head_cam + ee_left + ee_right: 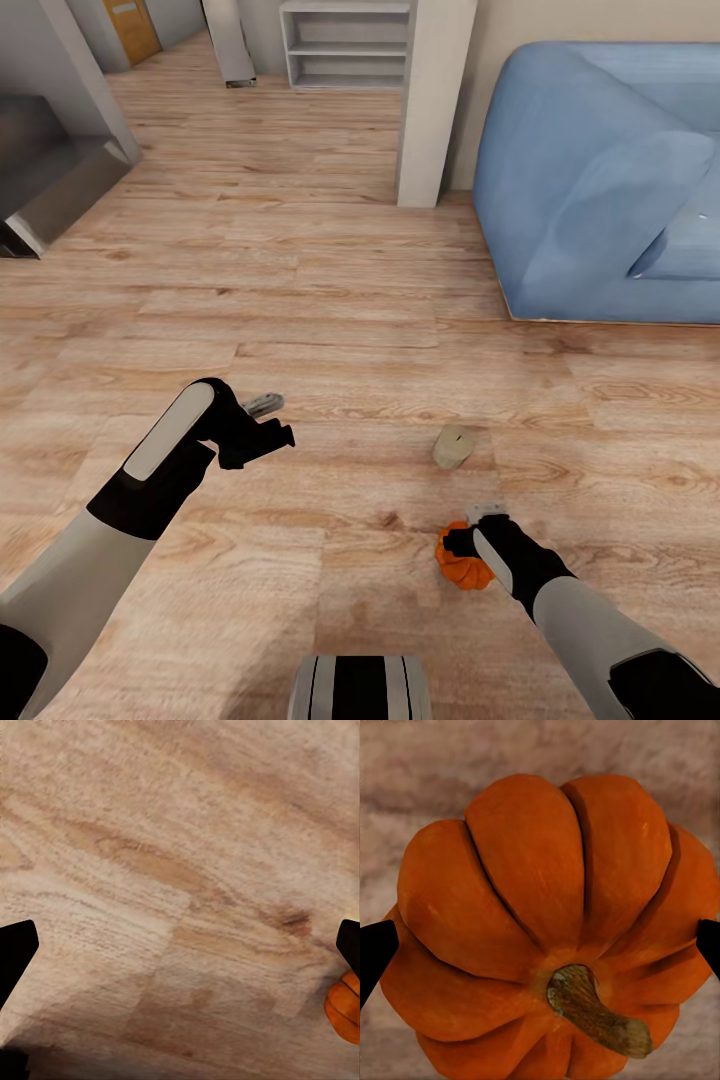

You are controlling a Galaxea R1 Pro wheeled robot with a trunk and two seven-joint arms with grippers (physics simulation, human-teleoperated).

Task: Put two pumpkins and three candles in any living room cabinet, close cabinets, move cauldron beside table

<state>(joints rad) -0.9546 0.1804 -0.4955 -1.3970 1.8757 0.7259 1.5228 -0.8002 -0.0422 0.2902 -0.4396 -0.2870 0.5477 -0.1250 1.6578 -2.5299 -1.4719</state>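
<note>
Straddling pumpkin (536,922), right gripper (470,545) jaws wide; left gripper (268,420) jaws wide, empty.

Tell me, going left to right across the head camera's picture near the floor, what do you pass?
Left gripper → candle lying on the wooden floor → blue sofa, farther back at the right.

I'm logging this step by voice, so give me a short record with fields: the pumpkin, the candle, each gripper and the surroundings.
pumpkin: orange pumpkin on the wood floor, stem visible
candle: beige candle lying on the floor just beyond the pumpkin
right gripper: right gripper straddling the pumpkin, fingertips at its sides; grasp unclear
left gripper: left gripper open above bare floor
surroundings: blue sofa
</note>
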